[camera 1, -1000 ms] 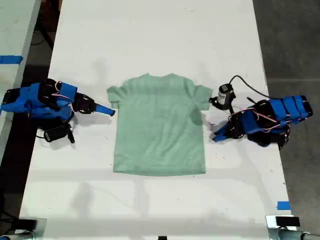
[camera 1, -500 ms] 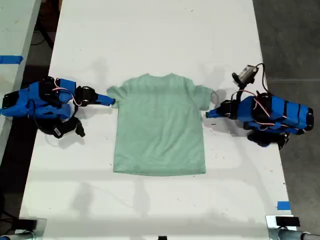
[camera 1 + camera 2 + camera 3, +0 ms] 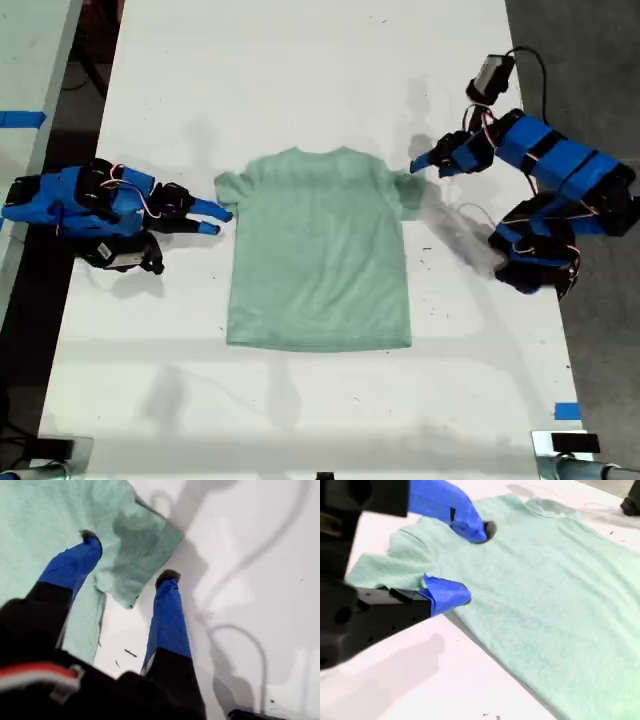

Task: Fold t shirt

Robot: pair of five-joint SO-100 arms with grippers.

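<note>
Plain white table (image 3: 320, 80), bit scuffed with a few dark specks. The mint-green t shirt (image 3: 320, 250) lies flat on it, spread out, neck pointing away from the near edge. My first gripper (image 3: 422, 163) and my second gripper (image 3: 220, 216) flank it, one at each sleeve.

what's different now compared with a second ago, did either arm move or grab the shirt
My first end effector swung up from beside the shirt's body to its sleeve, open over the sleeve edge. My second end effector shifted little, open at the other sleeve. Nothing is gripped. The t shirt lies flat, unmoved.
</note>
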